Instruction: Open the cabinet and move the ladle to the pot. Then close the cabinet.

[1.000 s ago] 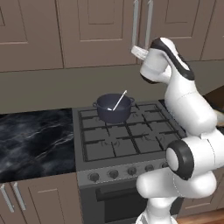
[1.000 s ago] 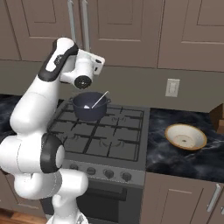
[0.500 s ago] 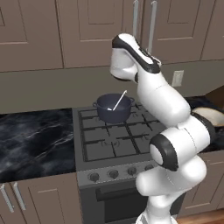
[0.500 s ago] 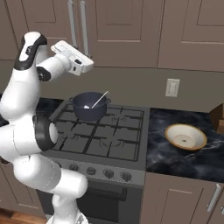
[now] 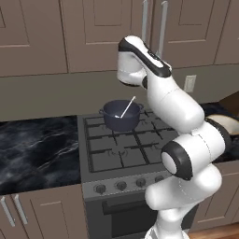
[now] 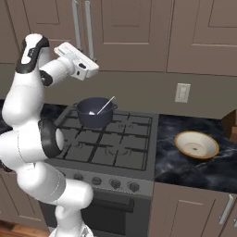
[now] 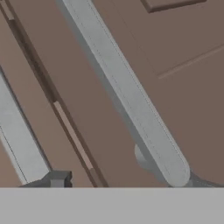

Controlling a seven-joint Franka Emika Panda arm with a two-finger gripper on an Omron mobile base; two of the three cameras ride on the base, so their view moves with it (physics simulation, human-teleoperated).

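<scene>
The cabinet (image 6: 125,28) has the right door slightly ajar, its two silver bar handles (image 6: 88,28) side by side at the seam. In the hand view the lower end of one handle (image 7: 131,96) lies between my fingertips (image 7: 57,178), and the other handle (image 7: 17,135) runs along the left. My gripper (image 6: 95,64) is open, just below and in front of the handles, holding nothing. The dark pot (image 5: 121,115) stands on the stove's rear left burner. The ladle (image 5: 127,107) rests in it, its thin handle leaning up to the right, as the right base view also shows for pot (image 6: 94,112) and ladle (image 6: 105,105).
The gas stove (image 6: 111,143) has knobs along its front. A shallow tan dish (image 6: 196,144) sits on the black marble counter to the right, below a wall socket (image 6: 182,92). More marble counter (image 5: 37,149) lies left of the stove.
My arm's upper links have swung left and the hand has tilted up toward the cabinet handles. The jaws have widened slightly. Pot and ladle have not moved.
</scene>
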